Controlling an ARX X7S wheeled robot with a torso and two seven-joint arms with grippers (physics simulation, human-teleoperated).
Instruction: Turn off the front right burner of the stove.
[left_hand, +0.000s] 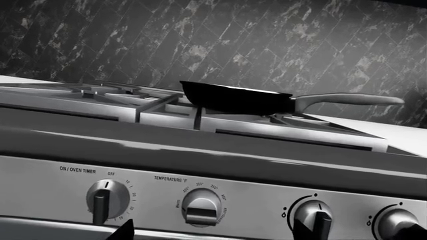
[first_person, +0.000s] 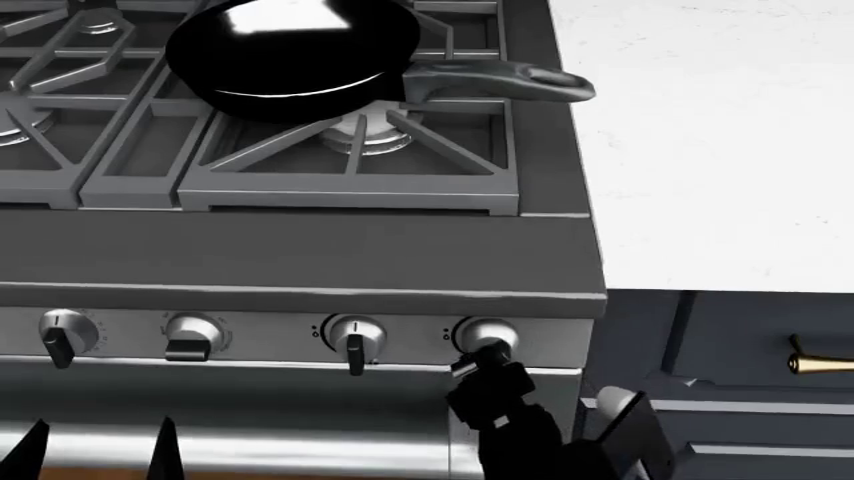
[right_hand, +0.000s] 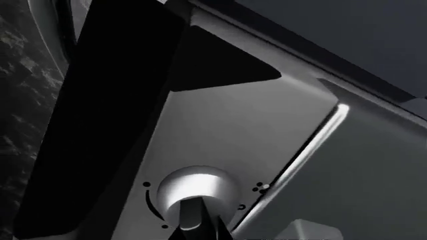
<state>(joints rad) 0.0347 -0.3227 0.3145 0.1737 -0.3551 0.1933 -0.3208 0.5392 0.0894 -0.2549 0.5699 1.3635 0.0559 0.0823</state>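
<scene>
The stove (first_person: 294, 250) fills the head view, and its front panel fills the lower part of the left wrist view (left_hand: 220, 200). The front right burner (first_person: 370, 135) shows under its grey grate, partly covered by a glossy black frying pan (first_person: 287, 45). My right gripper (first_person: 478, 366) is at the rightmost knob (first_person: 489, 333). In the right wrist view its tips (right_hand: 199, 232) close round that knob's (right_hand: 197, 187) black pointer. My left gripper (first_person: 96, 440) is open and empty, low in front of the stove's left part; in the left wrist view (left_hand: 267, 235) its tips flank the temperature knob (left_hand: 201, 206).
A white countertop (first_person: 707, 140) lies right of the stove, with a dark blue cabinet and its brass handle (first_person: 817, 364) below. The pan's handle (first_person: 501, 80) points right. Three more knobs (first_person: 354, 338) sit along the panel, above the steel bar handle (first_person: 307, 445).
</scene>
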